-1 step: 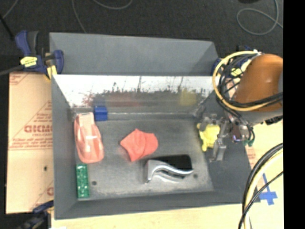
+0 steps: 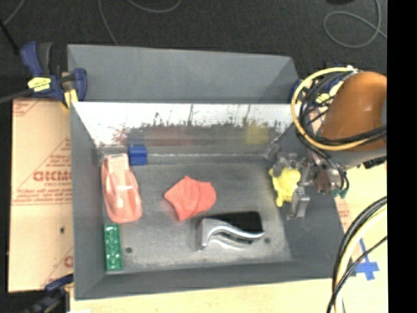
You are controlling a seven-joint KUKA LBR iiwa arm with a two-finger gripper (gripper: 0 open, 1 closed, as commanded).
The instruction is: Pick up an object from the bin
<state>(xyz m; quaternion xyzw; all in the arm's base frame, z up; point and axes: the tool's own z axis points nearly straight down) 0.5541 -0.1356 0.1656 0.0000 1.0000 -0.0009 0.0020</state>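
Down we look into the grey metal bin [image 2: 195,109], and its far wall is well scuffed: dark scratches along the top and a reddish smudge towards the far left corner. The bin floor is dull, speckled grey. Around the bin lies a black floor [image 2: 215,18] with thin pale cables [image 2: 352,28] looping across it at the far side. Over on the right, the arm comes in under its orange-brown cover [image 2: 355,109], with yellow and black wiring coiled round the wrist. The gripper [image 2: 297,194] is low at the right end of the bin, hard against the sloping right wall. Right at its left side is a small yellow lump [image 2: 283,182], close enough to look as if it touches. How far the tool is open, I cannot tell, nor whether it has that lump in its grasp. The middle of the bin has a crumpled red cloth [image 2: 189,197], and just near of it a black-and-silver stapler [image 2: 228,232] lying on its side. On the left lies a pink tape dispenser [image 2: 121,189], with a small blue block [image 2: 137,155] at its far end. A green strip [image 2: 113,248] lies in the near left corner, its markings too small to read.
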